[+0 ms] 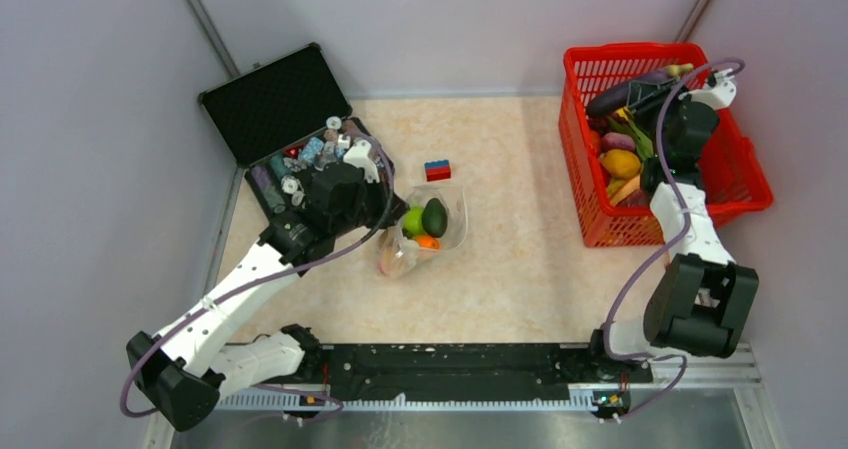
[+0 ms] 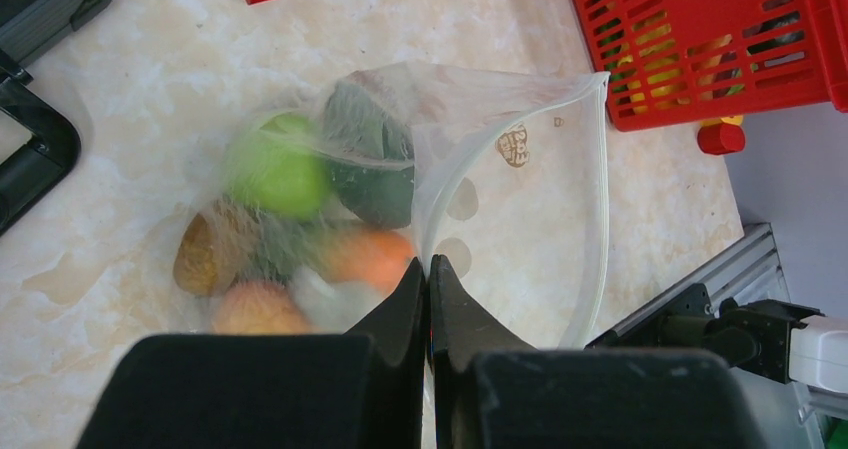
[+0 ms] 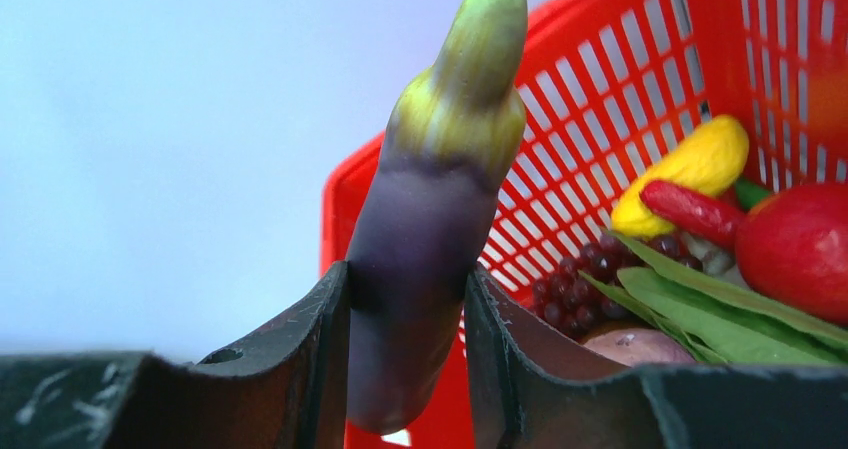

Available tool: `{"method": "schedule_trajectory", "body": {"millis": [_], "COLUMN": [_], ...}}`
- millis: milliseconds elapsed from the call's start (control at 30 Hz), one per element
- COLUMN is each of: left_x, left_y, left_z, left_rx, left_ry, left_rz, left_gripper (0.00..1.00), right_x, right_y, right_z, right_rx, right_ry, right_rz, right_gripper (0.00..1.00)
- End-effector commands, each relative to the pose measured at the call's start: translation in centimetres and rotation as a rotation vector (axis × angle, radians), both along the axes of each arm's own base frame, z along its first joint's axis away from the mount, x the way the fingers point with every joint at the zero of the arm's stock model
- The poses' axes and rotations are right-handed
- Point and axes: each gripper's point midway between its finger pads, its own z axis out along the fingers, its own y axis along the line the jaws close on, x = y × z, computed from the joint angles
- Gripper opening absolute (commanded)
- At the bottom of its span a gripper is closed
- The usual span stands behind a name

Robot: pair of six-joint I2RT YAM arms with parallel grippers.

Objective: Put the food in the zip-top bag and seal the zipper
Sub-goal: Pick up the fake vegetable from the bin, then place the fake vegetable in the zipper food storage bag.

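Two-arm bagging task, mid-course. The clear crinkly plastic zip-top bag (image 1: 425,231) lies at the centre of the marbled beige counter (image 1: 520,279), just below a red-and-blue toy brick (image 1: 437,170). It already holds several toy pieces, among them a round green fruit (image 2: 275,169), a dark green piece (image 2: 375,164) and an orange piece (image 2: 365,254). The left pincer (image 2: 428,269) is fully closed, its tips meeting on the film at the bag's mouth and apparently pinching it up so that the mouth gapes. The whitish zipper strip (image 2: 603,189) is unsealed.

The right pincer (image 3: 405,299), jaws partly apart, clamps a purple eggplant with a green stem (image 3: 430,249) above the red mesh basket (image 1: 740,159), well apart from the bag. Judged outstanding: carrying the eggplant across, loading any further food, then pressing the zipper shut.

The overhead view best shows the distance between basket and bag. Only the left wrist view resolves the mouth and the pinch. The right wrist view shows most closely the grip on the eggplant and the food left in the basket.
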Motion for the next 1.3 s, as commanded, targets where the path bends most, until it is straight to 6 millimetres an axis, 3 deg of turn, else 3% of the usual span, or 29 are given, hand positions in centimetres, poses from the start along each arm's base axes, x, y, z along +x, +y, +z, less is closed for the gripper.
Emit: {"method": "schedule_trajectory", "body": {"millis": [0,200,400,533,700,1100,1267], "left_x": [-0.1,-0.1,0.1,0.2,0.3,0.5,0.4], "left_y": [-0.2,-0.1,-0.5,-0.7,-0.9,-1.4,-1.6], "left_z": [1.2,1.1,1.1,1.1,1.0,0.7,0.5], "left_rx": [-0.043,-0.041,-0.052,-0.055,-0.057,-0.058,-0.059], "left_ry": [-0.034,-0.04,-0.034,-0.035,-0.023,-0.016,-0.008], "left_rz": [-0.01,-0.006,-0.014,-0.018,-0.021,-0.036,-0.044], "left_gripper": [0.0,0.0,0.0,0.0,0.0,0.0,0.0], "right_x": [-3.3,-6.9,-9.7,-12.1,-14.4,-19.7,-21.0], "right_y": [0.4,0.4,6.4,10.8,15.0,23.7,27.1], "right_z": [8.0,10.5,11.7,11.0,9.2,5.6,3.7], "right_rx": [-0.122,-0.153,-0.178,-0.17,-0.178,0.016,0.011], "right_ry": [-0.235,-0.308,-0.358,-0.37,-0.337,-0.29,-0.283], "right_rz": [-0.031,-0.078,0.222,0.446,0.583,0.832,0.821], "right_gripper": [0.0,0.0,0.0,0.0,0.0,0.0,0.0]}}
